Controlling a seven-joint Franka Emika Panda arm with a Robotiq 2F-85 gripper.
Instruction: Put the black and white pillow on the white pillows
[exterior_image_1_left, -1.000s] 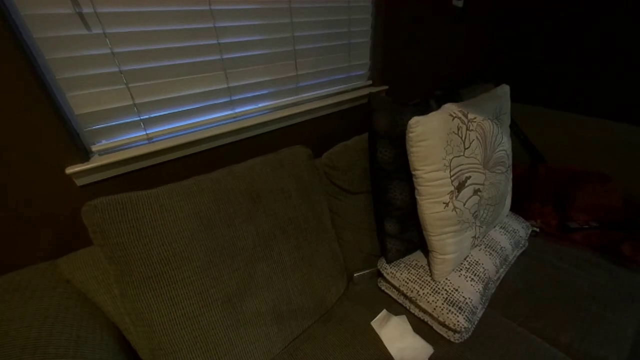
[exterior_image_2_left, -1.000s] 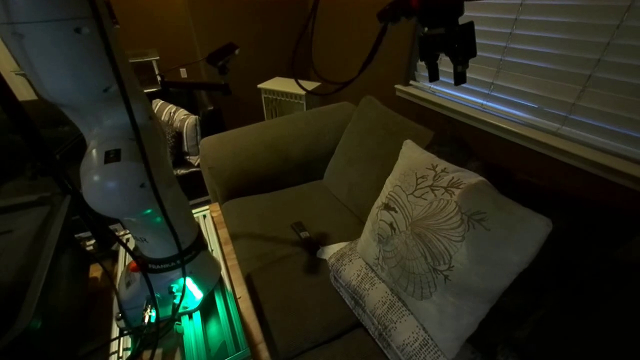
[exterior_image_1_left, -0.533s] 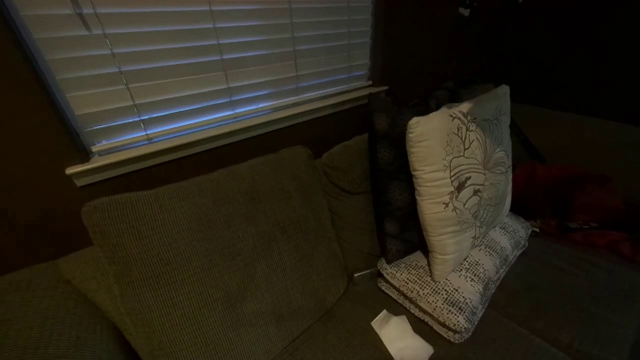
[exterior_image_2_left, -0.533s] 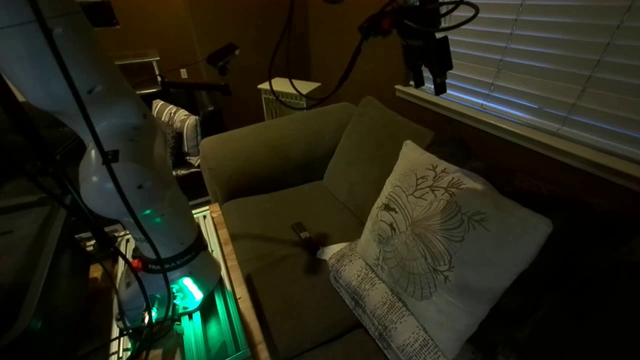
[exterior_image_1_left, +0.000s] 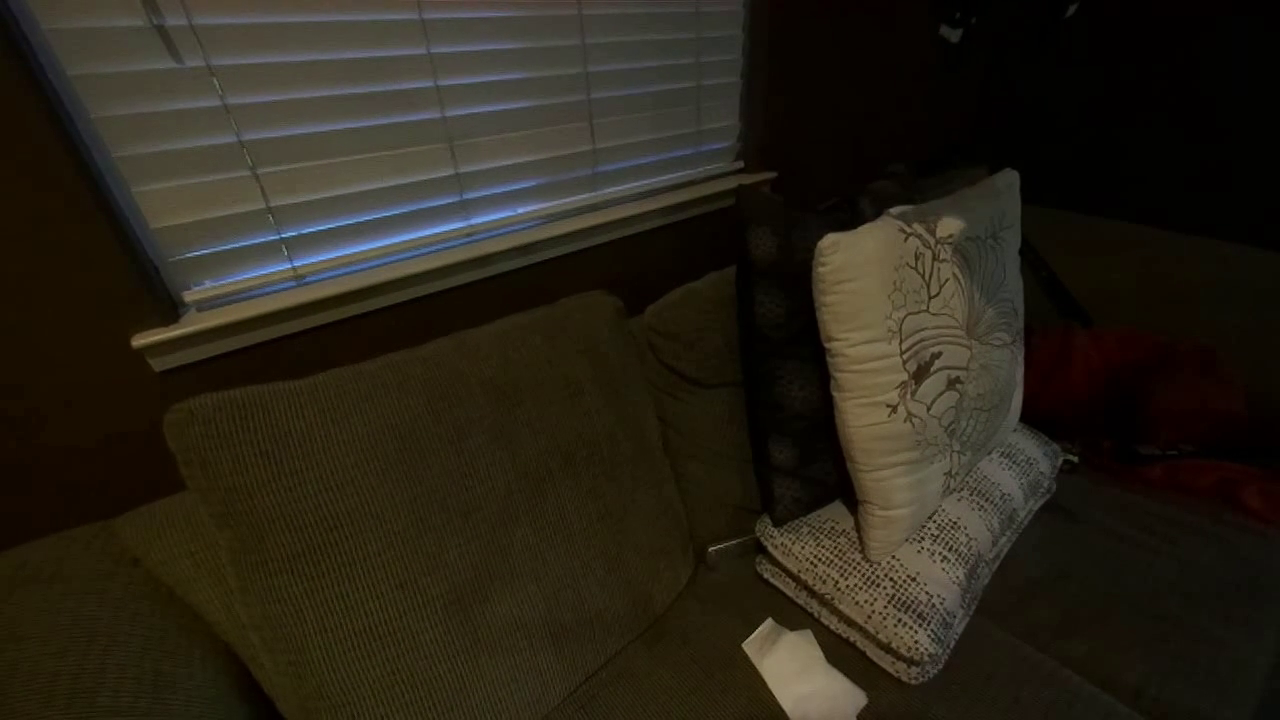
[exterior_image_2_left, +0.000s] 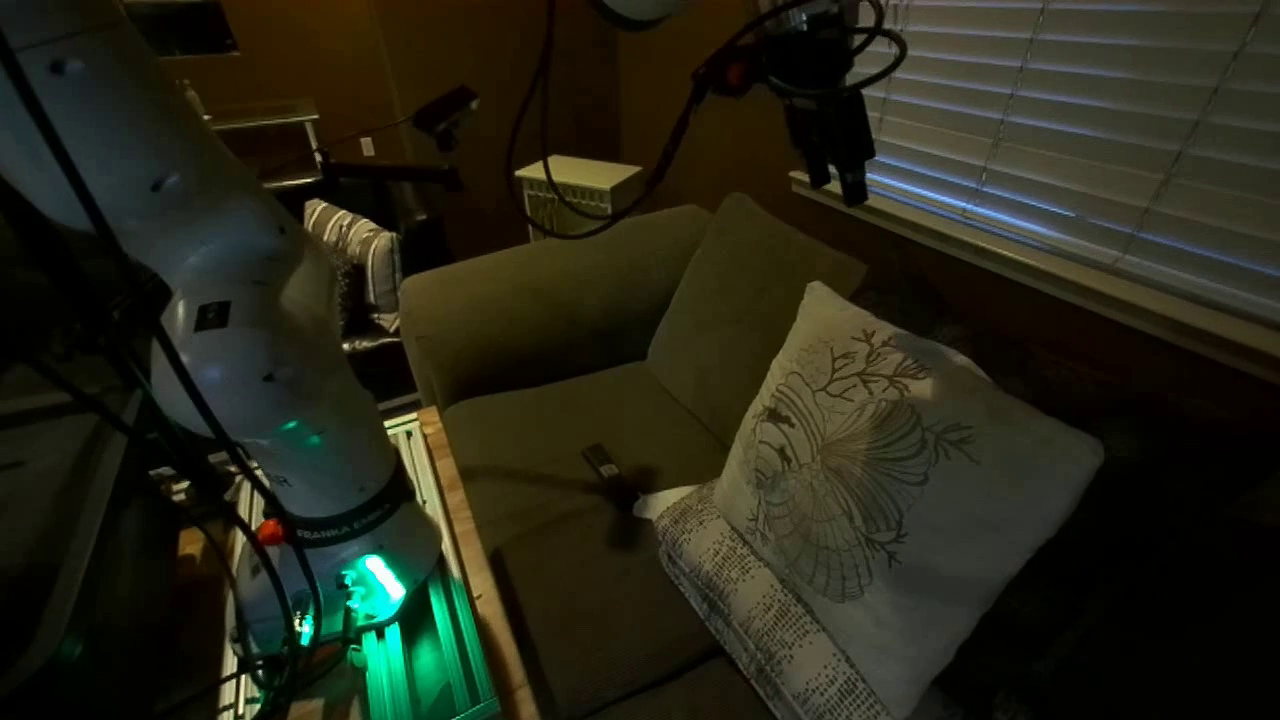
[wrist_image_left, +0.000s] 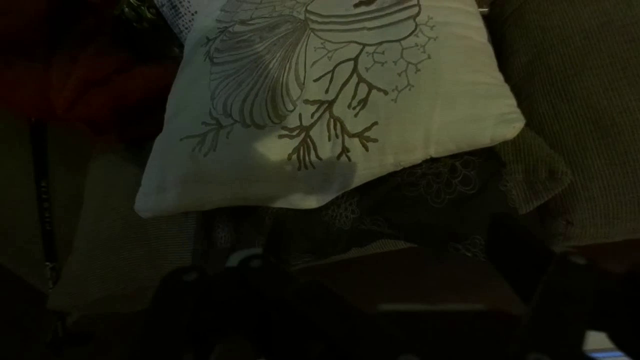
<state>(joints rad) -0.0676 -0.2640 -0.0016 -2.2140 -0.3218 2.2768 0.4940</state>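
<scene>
The black and white pillow (exterior_image_1_left: 930, 380), cream with a dark shell and coral drawing, stands on its lower edge, leaning back, on top of the white pillows (exterior_image_1_left: 900, 600). These speckled cushions lie flat on the sofa seat in both exterior views; a corner of the white pillows (wrist_image_left: 178, 17) shows at the top of the wrist view. My gripper (exterior_image_2_left: 838, 188) hangs in the air above and behind the black and white pillow (exterior_image_2_left: 890, 480), near the window. In the wrist view its dark fingers are wide apart with nothing between them, beyond the upper edge of the black and white pillow (wrist_image_left: 400, 115).
A dark pillow with flower outlines (exterior_image_1_left: 790, 390) stands behind the cream one. Sofa back cushions (exterior_image_1_left: 430, 500) line the wall below the window sill (exterior_image_2_left: 1010, 270) and blinds. On the seat lie a remote (exterior_image_2_left: 602, 462) and a white paper (exterior_image_1_left: 800, 670). Red cloth (exterior_image_1_left: 1130, 390) lies farther back.
My gripper has come down and moved left in the exterior view that shows it, keeping its fingers apart. Both kinds of pillow stay where they were.
</scene>
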